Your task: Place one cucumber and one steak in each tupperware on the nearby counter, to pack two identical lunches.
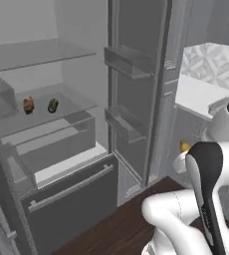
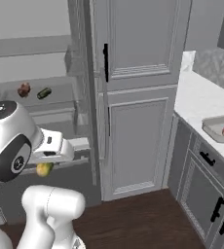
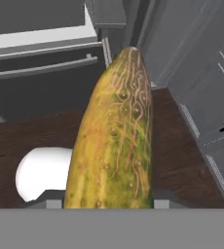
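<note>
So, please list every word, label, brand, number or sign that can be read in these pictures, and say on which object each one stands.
There is no text that can be read.
Robot arm: a faint pale marking runs along its dark link, too small and blurred to read.
Cucumber in the gripper: only veined skin, no label.
Fridge shelf, counter and tupperware: no writing is visible.

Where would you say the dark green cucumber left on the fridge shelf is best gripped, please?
Grip the cucumber across its middle, coming in from the open fridge front, above the glass shelf. It is short and rounded, lying flat with the steak close on one side, so a mid-body pinch seems safest. The pincer already holds another cucumber.
</note>
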